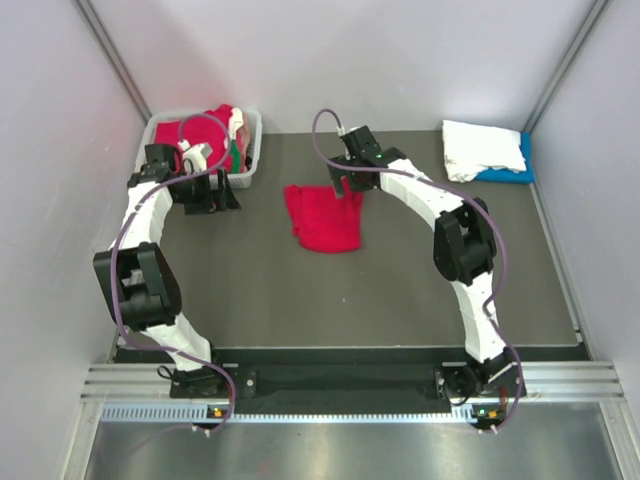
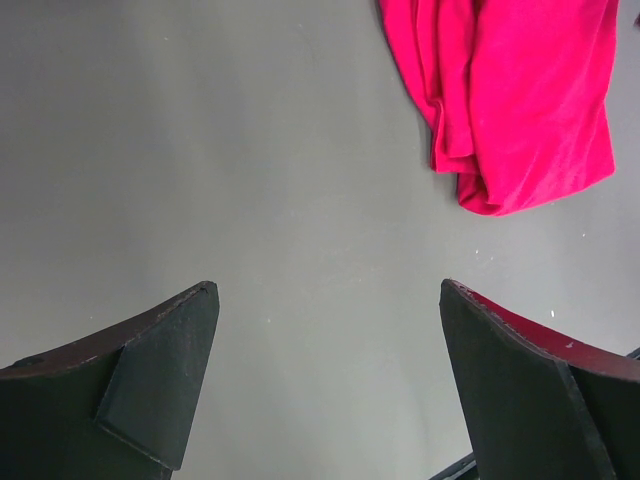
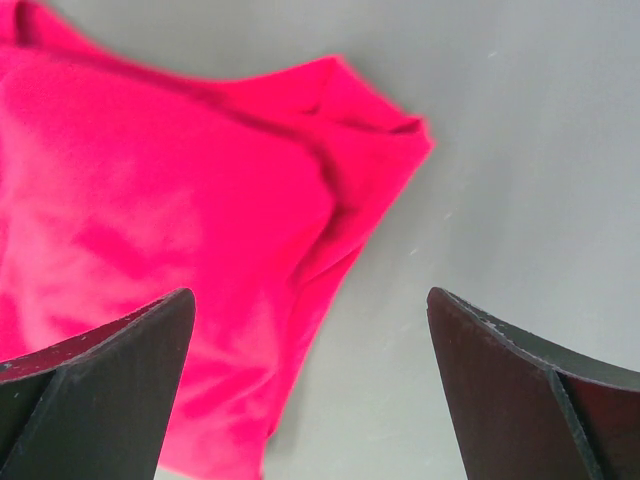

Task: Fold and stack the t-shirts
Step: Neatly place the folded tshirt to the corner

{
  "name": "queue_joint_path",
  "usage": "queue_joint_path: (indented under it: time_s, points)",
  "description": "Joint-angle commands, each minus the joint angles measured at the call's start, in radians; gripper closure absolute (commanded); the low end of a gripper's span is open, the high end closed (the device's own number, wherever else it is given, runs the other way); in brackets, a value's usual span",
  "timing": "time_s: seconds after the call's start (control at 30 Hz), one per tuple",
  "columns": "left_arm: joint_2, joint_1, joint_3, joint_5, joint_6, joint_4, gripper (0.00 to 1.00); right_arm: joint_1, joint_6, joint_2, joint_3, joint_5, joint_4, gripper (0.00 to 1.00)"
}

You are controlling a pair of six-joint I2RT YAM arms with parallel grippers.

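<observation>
A crumpled red t-shirt (image 1: 322,218) lies on the dark mat near the middle. My right gripper (image 1: 346,188) hangs open over its back right corner; in the right wrist view the red t-shirt (image 3: 170,200) fills the left side and its edge runs between the spread fingers of the gripper (image 3: 308,292). My left gripper (image 1: 214,192) is open above bare mat beside the tub, left of the shirt. In the left wrist view the gripper (image 2: 325,285) holds nothing and the red t-shirt (image 2: 520,90) lies ahead at upper right. A folded white t-shirt (image 1: 483,148) rests on a blue one (image 1: 505,176) at back right.
A pale plastic tub (image 1: 250,150) at back left holds more red and white cloth (image 1: 215,125). White walls close in the left, back and right sides. The arm bases sit on a metal rail (image 1: 340,382) at the near edge.
</observation>
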Motion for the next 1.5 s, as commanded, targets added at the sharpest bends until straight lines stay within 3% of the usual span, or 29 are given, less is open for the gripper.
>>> queue_joint_path:
  time_s: [0.0, 0.37, 0.83, 1.2, 1.3, 1.4, 1.47]
  points:
    - [-0.012, 0.007, 0.046, 0.017, 0.025, -0.027, 0.04, -0.041, -0.003, 0.073, 0.078, -0.038, -0.002, 0.0]
    - [-0.001, 0.009, 0.062, 0.03, 0.016, -0.034, 0.04, -0.096, 0.009, 0.202, 0.114, -0.158, 0.033, 0.0]
    - [0.002, 0.009, 0.033, 0.047, 0.015, -0.03, 0.04, -0.104, 0.017, 0.212, 0.098, -0.254, 0.067, 0.0]
    - [-0.007, 0.007, -0.01, 0.057, 0.013, -0.018, 0.04, -0.03, -0.014, 0.221, 0.094, -0.201, 0.07, 0.0]
    - [-0.01, 0.007, -0.009, 0.056, 0.015, -0.019, 0.04, -0.02, -0.022, 0.248, 0.16, -0.213, 0.035, 0.09]
    - [-0.016, 0.009, -0.012, 0.057, 0.019, -0.024, 0.04, -0.018, -0.016, 0.255, 0.166, -0.219, 0.03, 0.26]
    - [-0.018, 0.007, -0.016, 0.053, 0.021, -0.022, 0.04, -0.016, -0.016, 0.252, 0.154, -0.219, 0.027, 0.47]
